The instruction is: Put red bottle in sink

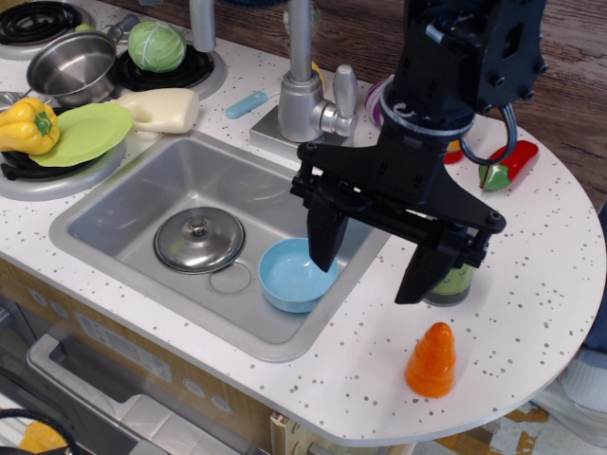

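Note:
The sink (180, 180) is a silver-grey basin set in the white speckled counter. It holds a steel pot lid (199, 240) and a light blue bowl (297, 275). My black gripper (365, 282) hangs open and empty over the sink's right rim. Its left finger is above the bowl's right edge and its right finger is over the counter. The red bottle is not clearly in view. Only a small red-orange patch (454, 153) shows behind my arm, and I cannot tell what it is.
A green can (451, 285) stands just behind my right finger. An orange carrot (432, 360) stands at the front right and a red chili (509, 165) at the back right. The faucet (303, 95) is behind the sink. A pot (71, 66), a cabbage (156, 45), a green plate (90, 133) and a yellow pepper (27, 123) are on the left.

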Robot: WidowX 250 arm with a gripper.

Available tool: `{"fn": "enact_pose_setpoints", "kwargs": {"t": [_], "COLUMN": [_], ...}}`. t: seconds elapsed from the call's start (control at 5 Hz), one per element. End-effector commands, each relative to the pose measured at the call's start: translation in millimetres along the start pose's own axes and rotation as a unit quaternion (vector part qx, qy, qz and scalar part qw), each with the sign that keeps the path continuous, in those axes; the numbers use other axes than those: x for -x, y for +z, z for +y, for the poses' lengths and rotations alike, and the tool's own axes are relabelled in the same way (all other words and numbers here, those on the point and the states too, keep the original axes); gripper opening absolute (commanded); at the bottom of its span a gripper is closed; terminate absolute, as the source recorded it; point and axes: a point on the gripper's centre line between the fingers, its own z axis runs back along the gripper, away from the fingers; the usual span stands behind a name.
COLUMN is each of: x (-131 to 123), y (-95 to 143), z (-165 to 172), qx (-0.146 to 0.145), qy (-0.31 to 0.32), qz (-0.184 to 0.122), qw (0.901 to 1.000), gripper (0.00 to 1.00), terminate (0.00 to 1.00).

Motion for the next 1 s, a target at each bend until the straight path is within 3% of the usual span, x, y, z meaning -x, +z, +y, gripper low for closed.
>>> {"fn": "enact_pose_setpoints", "kwargs": {"t": [0.0,0.2,0.4,0.6,0.8], "x": [0,-43,-74,-110,-145], "y": [0,22,50,57,48], "z": [0,1,1,-5,-7], "qx": [0.000,0.000,0.017,0.016,0.039], "qy": [0.000,-0.014,-0.031,-0.032,-0.049], "qz": [0.000,-0.037,-0.049,-0.068,-0.099], "qw": [1.0000,0.9992,0.9982,0.9970,0.9931], "gripper": [1.00,1.00,1.00,1.00,1.00], "terminate": [0.00,0.00,0.00,0.00,0.00]}}
